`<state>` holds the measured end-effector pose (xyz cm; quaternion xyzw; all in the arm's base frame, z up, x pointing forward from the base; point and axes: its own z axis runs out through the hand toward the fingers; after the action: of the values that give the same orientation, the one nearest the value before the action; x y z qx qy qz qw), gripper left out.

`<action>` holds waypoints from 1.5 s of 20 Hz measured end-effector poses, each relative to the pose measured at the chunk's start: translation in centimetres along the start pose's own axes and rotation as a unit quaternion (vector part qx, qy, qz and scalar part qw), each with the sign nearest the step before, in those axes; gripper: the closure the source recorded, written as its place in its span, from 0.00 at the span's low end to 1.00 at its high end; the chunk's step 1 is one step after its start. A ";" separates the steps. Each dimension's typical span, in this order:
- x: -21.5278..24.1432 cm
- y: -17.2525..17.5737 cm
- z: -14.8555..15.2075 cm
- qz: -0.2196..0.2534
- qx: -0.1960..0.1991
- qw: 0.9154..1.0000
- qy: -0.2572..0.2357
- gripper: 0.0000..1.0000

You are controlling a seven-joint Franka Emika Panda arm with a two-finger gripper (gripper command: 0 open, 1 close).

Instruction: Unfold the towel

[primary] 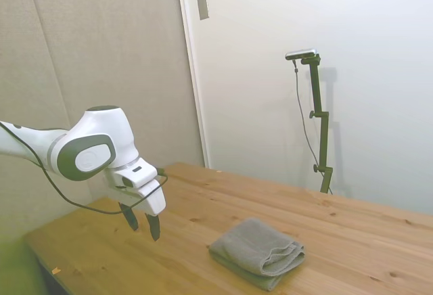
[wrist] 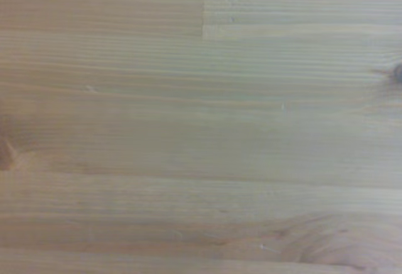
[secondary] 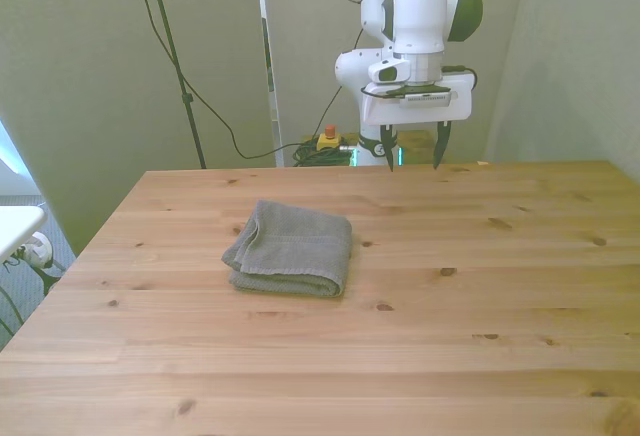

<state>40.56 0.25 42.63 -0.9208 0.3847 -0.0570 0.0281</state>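
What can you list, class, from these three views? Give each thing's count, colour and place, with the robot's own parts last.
towel: one, gray, folded, lying on the table toward the front view's left of centre.
table: one, light wood with knots, fills the lower part of both wide views; the wrist view shows only its bare boards.
wall plate: one, gray, high on the wall in the side view.
arm: one, white with gray joints, over the table's edge.
end effector: one, white body, dark fingers apart, empty, above the table, clear of the towel.

Soft even indoor light, wrist view blurred
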 end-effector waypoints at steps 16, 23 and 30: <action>23.1 21.5 -5.2 0.233 0.055 0.970 0.047 0.00; 27.4 26.1 1.2 0.230 0.143 0.962 -0.017 0.00; 26.3 23.9 4.0 0.158 0.230 0.956 -0.088 0.00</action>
<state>42.54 -35.29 38.62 -0.8180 0.4982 -0.0573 0.2818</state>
